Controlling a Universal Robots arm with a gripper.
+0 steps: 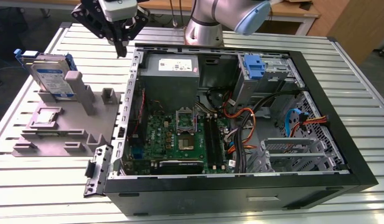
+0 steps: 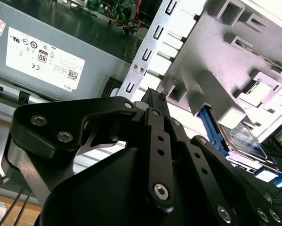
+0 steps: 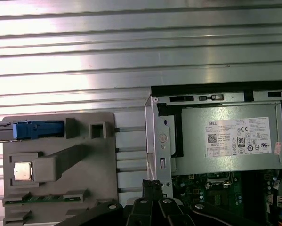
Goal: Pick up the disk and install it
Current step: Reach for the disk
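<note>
So far nothing is done: nearest in the exterior view, the open computer case [image 1: 242, 192] holds no disk. Farther back, on that view's left, the disk [image 1: 52, 77] stands on edge in the grey holder [image 1: 61, 135]. Its long axis seems near upright, leaning slightly, label facing the camera. Beyond hovers the gripper [image 1: 121, 50], claw pressed together, pinching nothing; 2 steps remain.
</note>
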